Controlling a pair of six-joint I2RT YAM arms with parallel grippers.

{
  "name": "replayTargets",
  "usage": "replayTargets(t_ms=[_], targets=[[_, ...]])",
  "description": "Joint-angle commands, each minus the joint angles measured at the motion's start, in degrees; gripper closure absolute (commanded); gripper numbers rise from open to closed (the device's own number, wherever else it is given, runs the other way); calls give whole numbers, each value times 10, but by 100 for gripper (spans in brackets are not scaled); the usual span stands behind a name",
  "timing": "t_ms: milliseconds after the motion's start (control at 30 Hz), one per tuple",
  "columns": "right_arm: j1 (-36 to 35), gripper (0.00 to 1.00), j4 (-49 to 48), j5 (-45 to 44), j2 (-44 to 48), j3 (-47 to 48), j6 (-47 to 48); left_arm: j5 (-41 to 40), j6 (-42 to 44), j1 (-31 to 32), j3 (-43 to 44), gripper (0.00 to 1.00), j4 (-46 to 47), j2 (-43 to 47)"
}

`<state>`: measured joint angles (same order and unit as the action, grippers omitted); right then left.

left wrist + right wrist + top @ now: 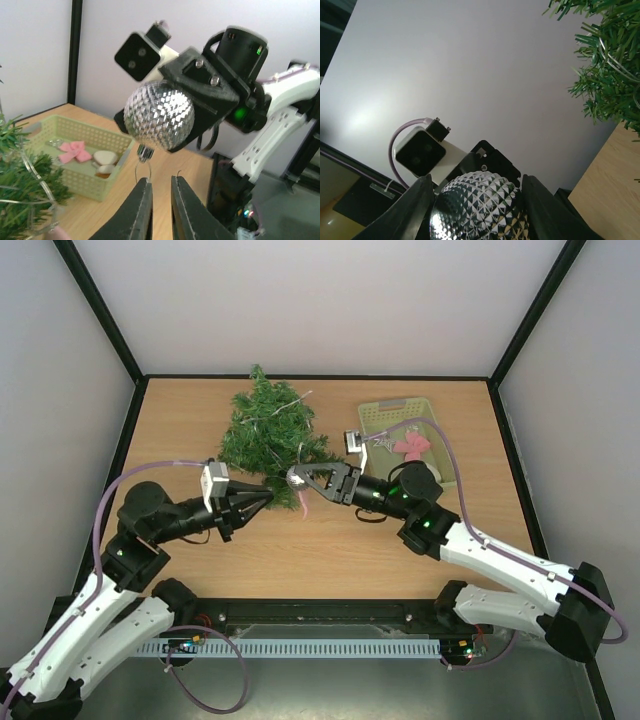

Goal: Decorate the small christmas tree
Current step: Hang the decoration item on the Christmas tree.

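Observation:
The small christmas tree [268, 425] lies flat on the table, its top toward the back wall, with thin silvery wire strung through its branches. My right gripper [296, 478] is held above the wood in front of the tree, shut on a faceted silver ball [159, 116], which fills the space between its fingers [422, 200]. A wire hook [142, 167] hangs from the ball's cap. My left gripper [161, 182] faces it tip to tip. Its jaws show only a thin slit, and the hook's wire meets both tips.
A pale green basket [385, 410] stands at the back right, holding a pink bow [412, 447] and pale rounded pieces [104, 159]. A pink item [303, 502] lies by the tree's base. Black frame posts and white walls close in the table's sides.

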<state>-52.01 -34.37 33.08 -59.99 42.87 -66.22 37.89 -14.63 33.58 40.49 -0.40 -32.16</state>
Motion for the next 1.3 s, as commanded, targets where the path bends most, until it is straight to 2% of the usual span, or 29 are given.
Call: replayTargets(t_ms=[0, 100, 167, 267, 533, 733, 1000, 1100, 1167, 1267], targets=[[-3, 69, -7, -5, 13, 8, 5, -1, 27, 3, 2, 75, -22, 4], [-3, 66, -19, 11, 11, 16, -26, 14, 43, 3, -18, 66, 10, 11], [-3, 65, -30, 18, 13, 15, -44, 14, 43, 3, -35, 52, 49, 17], [-3, 65, -52, 21, 17, 12, -67, 3, 40, 3, -50, 40, 96, 14], [-3, 64, -92, 24, 16, 17, -107, 5, 39, 6, -67, 31, 194, -41], [-4, 64, -108, 28, 14, 19, -124, -2, 50, 14, -64, 30, 231, -75], [-4, 63, -130, 29, 9, 24, -135, 4, 49, 47, -69, 31, 264, -112], [-4, 63, -134, 30, 6, 26, -136, -3, 49, 60, -69, 35, 268, -118], [-4, 63, -138, 30, 5, 27, -138, -7, 48, 65, -69, 44, 271, -118], [-4, 63, -142, 32, 4, 25, -140, -22, 46, 67, -72, 74, 274, -108]])
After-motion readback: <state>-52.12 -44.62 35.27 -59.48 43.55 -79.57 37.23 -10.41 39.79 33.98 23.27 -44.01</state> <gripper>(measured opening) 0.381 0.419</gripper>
